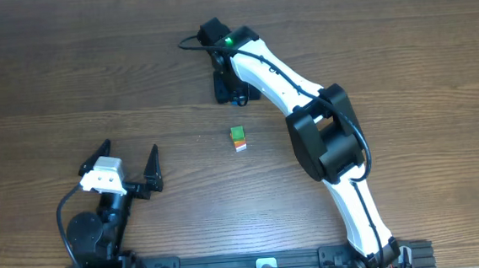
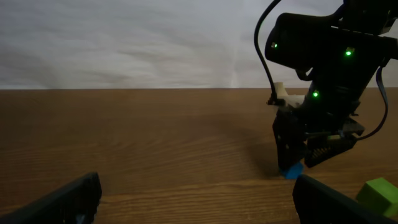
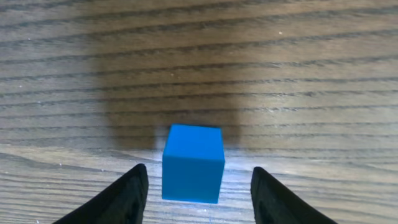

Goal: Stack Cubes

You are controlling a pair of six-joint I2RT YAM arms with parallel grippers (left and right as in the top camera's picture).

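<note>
Two dark fingers (image 3: 127, 193) of the right claw (image 3: 198, 186) stand spread on either side of a blue cube (image 3: 193, 163), with a gap showing between each finger and the cube's sides, so the claw is released and grips nothing. That blue cube sits flat on the brown wooden table (image 1: 50, 80), toward the far side from the arm bases, in the claw's shadow. Nearer the middle of the table, well apart from the blue cube, a green cube (image 1: 238, 133) rests on top of what looks like a red cube (image 1: 240, 146). Neither claw touches this small stack. At the table's near left, the left claw (image 1: 127, 159) hangs close to its own base, its fingers wide apart and holding nothing
</note>
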